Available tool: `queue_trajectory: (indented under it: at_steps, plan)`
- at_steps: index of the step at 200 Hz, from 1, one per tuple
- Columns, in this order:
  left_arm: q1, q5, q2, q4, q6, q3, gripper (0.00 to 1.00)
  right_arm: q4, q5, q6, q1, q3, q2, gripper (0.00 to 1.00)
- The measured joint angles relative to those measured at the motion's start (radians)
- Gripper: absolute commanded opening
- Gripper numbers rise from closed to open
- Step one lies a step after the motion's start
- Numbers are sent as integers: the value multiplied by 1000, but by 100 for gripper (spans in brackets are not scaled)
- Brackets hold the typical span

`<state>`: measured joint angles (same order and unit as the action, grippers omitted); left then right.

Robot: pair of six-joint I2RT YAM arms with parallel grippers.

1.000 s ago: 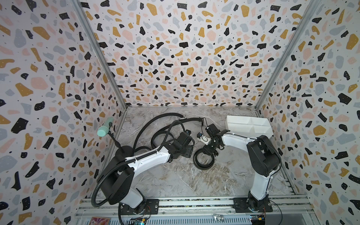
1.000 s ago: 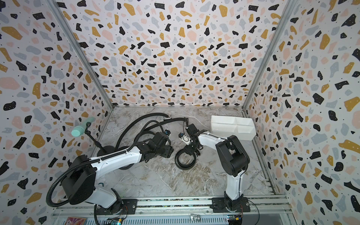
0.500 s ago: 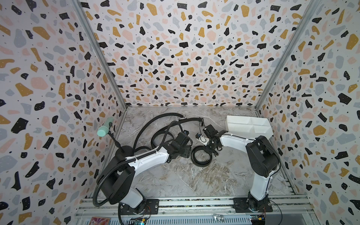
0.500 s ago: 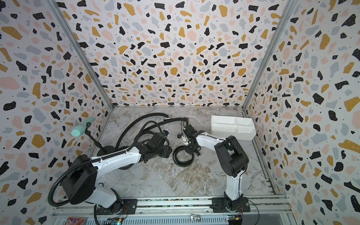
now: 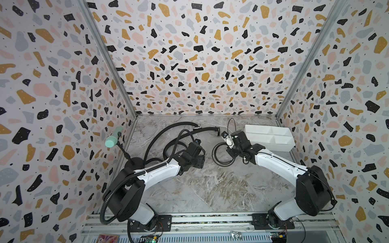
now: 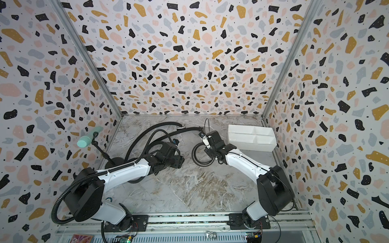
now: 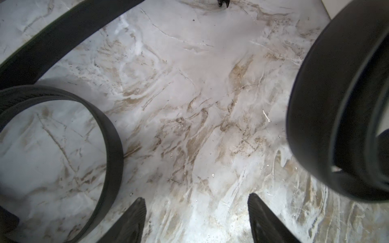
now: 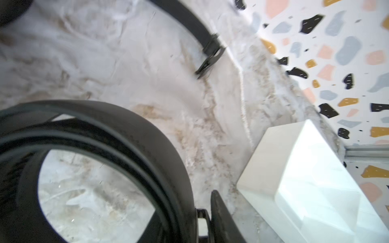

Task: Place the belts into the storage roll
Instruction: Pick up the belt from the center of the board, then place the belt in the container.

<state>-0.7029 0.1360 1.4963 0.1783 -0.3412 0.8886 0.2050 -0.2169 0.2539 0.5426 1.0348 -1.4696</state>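
Note:
A black belt wound into a coil [image 5: 222,154] [image 6: 200,154] hangs at the tip of my right gripper [image 5: 230,149], which is shut on the coil's edge by its buckle [image 8: 201,221]. One fingertip [image 8: 221,216] presses the outside of the coil [image 8: 147,147]. The storage roll, a white divided tray [image 5: 269,136] [image 8: 294,178], stands just behind and right of that gripper. A second belt [image 5: 168,131] arcs along the back to its buckle [image 5: 216,129] [image 8: 210,48]. A third belt [image 5: 181,136] loops by my left wrist. My left gripper [image 5: 200,161] [image 7: 195,218] is open over bare floor, with a loop [image 7: 111,147] and the coil [image 7: 315,105] to either side.
A teal-headed microphone [image 5: 112,141] on a black gooseneck stand [image 5: 134,163] sits by the left wall. A black ribbed hose [image 5: 109,197] runs along my left arm. Patterned walls close in the back and both sides. The tray lies near the back right corner.
My right gripper has shut on the coiled belt and carried it toward the back, nearer the tray. The left arm has barely moved and stays open.

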Motion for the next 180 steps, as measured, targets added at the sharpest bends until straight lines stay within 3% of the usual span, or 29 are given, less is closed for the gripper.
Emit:
queue_trajectory:
  at_steps: [75, 131, 180]
  plan:
    - [1, -27, 39, -53, -18, 0, 73, -462, 72, -38, -390, -199, 139, 0]
    - [1, -49, 84, -71, -30, 0, 73, -854, 169, -49, -613, -205, -48, 0]
    - [1, -51, 105, -80, -41, 14, 73, -1145, 266, -56, -706, -201, -241, 0]
